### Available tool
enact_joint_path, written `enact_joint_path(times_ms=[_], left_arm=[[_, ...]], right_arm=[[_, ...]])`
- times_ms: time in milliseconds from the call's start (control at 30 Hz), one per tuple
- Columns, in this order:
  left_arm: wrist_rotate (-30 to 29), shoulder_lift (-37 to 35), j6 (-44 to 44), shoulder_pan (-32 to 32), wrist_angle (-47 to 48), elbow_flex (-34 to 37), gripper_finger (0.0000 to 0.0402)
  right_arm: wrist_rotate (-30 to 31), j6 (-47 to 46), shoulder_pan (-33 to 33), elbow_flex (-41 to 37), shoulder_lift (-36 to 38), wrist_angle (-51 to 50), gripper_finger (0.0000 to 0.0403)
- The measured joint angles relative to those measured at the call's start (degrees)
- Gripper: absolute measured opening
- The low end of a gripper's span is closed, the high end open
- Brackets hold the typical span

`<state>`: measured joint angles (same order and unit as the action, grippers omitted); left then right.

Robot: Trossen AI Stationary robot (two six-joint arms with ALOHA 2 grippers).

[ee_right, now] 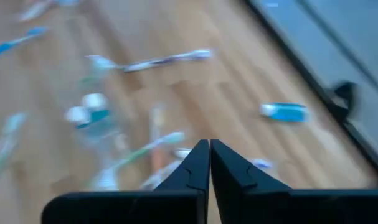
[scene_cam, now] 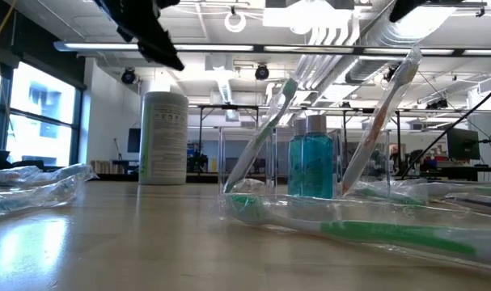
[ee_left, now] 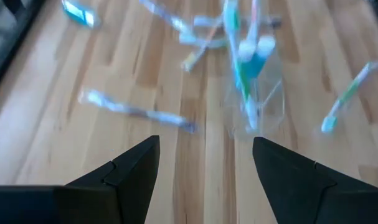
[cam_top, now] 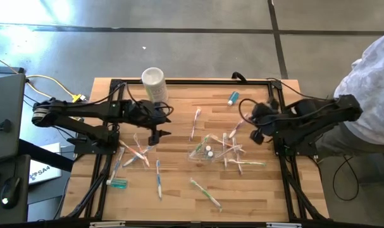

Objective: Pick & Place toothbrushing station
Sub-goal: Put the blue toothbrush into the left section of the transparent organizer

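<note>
A small clear cup point(cam_top: 204, 152) stands on the wooden table point(cam_top: 179, 209), right of its middle. In it stand two teal bottles point(scene_cam: 312, 162) and leaning toothbrushes point(scene_cam: 265, 133). More toothbrushes point(cam_top: 159, 178) lie scattered around it. One teal bottle point(cam_top: 233, 97) lies near the far edge and another point(cam_top: 117, 183) at the near left. My left gripper point(ee_left: 205, 142) hangs open above the table, left of the cup point(ee_left: 254, 93), with nothing between its fingers. My right gripper point(ee_right: 209, 144) is shut on nothing, raised right of the cup point(ee_right: 95, 118).
A tall white opaque cylinder point(cam_top: 154, 83) stands at the far left of the table. A green toothbrush point(scene_cam: 374, 230) lies in front of the cup, toward the near edge. A person point(cam_top: 369, 76) stands beyond the table's right edge, behind the right arm.
</note>
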<state>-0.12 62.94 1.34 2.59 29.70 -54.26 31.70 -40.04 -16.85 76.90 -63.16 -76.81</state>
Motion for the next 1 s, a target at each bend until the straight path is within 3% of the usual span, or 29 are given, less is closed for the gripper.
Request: enact_joint_path(times_ms=[200,400,733,1000], left_arm=[[0.9,2.7,3.5,0.0,0.9,0.0,0.0255],[1.9,3.2,4.0,0.0,13.8,0.1,0.0255],[3.0,7.4,16.8,-2.4,19.3,2.7,0.0255],[2.4,12.2,32.2,-5.4,20.2,5.5,0.0255]], right_arm=[[6.2,-9.6,-0.8,0.0,1.6,-6.1,0.0004],[6.9,-9.4,-3.5,-1.7,-0.1,-2.6,0.0004],[7.0,-13.9,-5.4,-12.1,-1.1,5.8,0.0004],[6.9,-12.5,-5.4,-17.2,-1.2,12.0,0.0004]])
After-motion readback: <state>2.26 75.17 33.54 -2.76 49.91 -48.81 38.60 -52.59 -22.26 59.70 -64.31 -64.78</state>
